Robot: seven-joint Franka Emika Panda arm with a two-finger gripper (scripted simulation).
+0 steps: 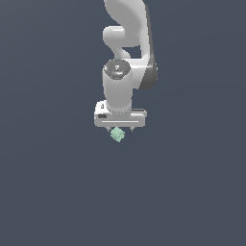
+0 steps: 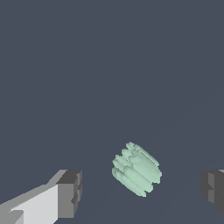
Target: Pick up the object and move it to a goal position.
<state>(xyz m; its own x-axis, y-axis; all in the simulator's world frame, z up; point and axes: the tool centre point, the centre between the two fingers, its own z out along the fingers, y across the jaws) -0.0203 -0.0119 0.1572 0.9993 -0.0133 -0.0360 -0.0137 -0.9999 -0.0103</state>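
The object (image 2: 137, 169) is a small pale mint-green piece with a ridged, bumpy rim, seen edge-on in the wrist view. It lies between my two dark fingertips (image 2: 70, 192), closer to neither pad, with gaps on both sides. My gripper (image 2: 141, 188) is open and touches nothing. In the exterior view the object (image 1: 117, 134) peeks out just below the white hand of the arm, and my gripper (image 1: 120, 129) hangs straight over it. The fingers themselves are mostly hidden there by the hand.
A flat dark grey-blue surface (image 1: 53, 182) fills both views. The white arm (image 1: 126, 48) rises toward the top of the exterior view.
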